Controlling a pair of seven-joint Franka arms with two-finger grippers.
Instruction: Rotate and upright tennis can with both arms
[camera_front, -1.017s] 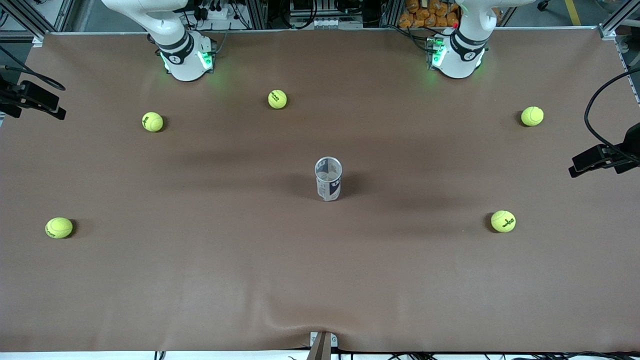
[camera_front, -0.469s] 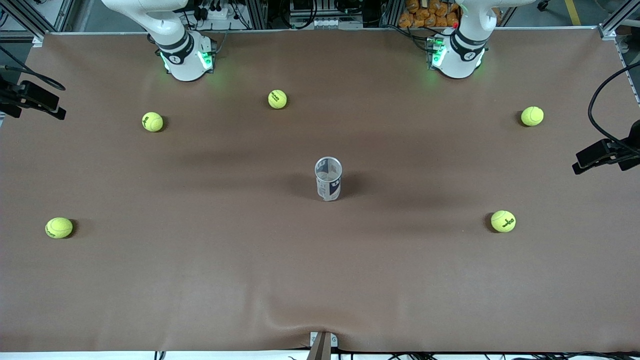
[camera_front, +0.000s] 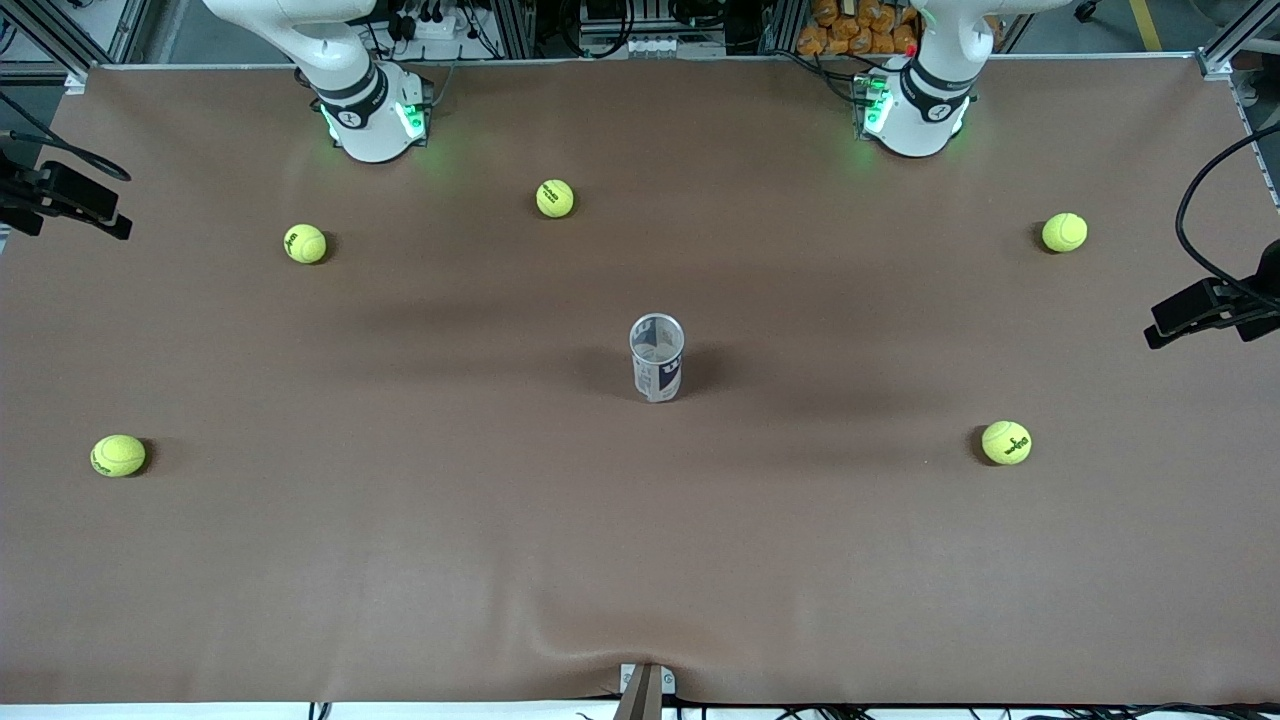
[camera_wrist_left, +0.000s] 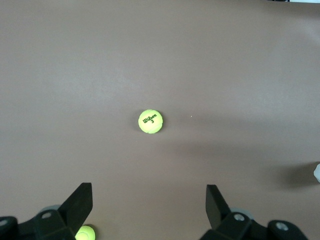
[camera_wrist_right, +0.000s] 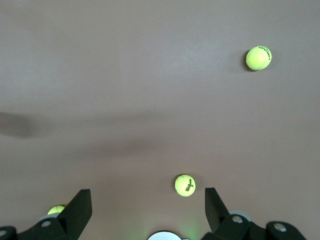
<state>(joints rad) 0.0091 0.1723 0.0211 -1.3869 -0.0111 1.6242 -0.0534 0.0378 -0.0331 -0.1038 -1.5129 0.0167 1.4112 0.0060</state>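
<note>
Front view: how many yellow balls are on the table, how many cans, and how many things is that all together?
Tennis balls: 5
Tennis can: 1, standing upright in the middle of the table
Total: 6

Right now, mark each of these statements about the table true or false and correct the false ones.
1. The clear-plastic tennis can with the navy and white label lies on its side. False: it stands upright, open end up, mid-table.
2. Five yellow-green tennis balls lie loose on the brown table cover. True.
3. The left pincer is shut on a ball. False: its fingers stand open and empty, high over the cover.
4. The right pincer is open and holds nothing. True.
5. A ball sits inside the can. False: the can looks empty.
</note>
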